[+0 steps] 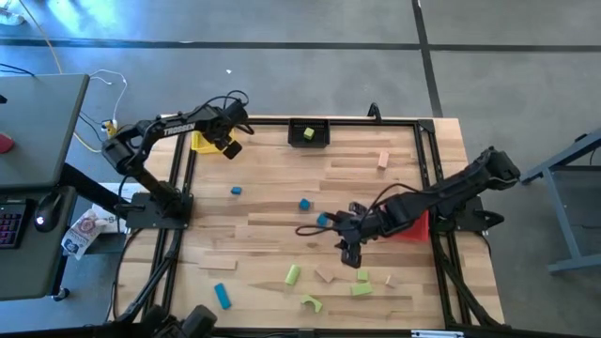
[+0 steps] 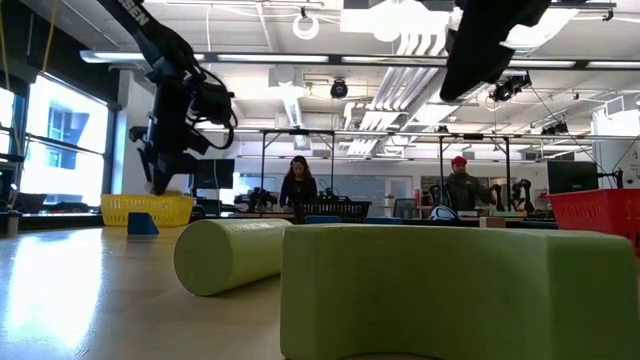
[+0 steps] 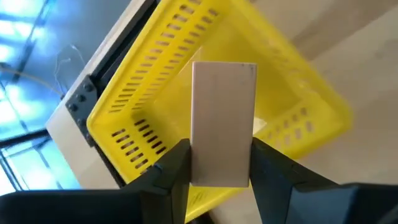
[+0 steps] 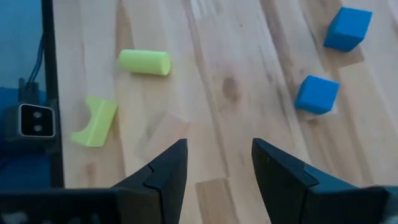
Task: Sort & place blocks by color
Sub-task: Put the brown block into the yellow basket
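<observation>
Wooden table in an open lab: tan block held above the yellow bin

At the table's far left corner, the left gripper (image 3: 221, 158) clamped an upright tan wooden bar (image 3: 224, 121), its long axis running away from the fingers, with the yellow bin (image 3: 155, 106) directly beyond it, so the drop looked close. Near the table's middle, the right gripper (image 4: 217, 165) hovered with fingers spread and empty, the light green cylinder (image 4: 144, 62) and arch (image 4: 94, 121) to one side, two blue cubes (image 4: 317, 94) to the other, each near
</observation>
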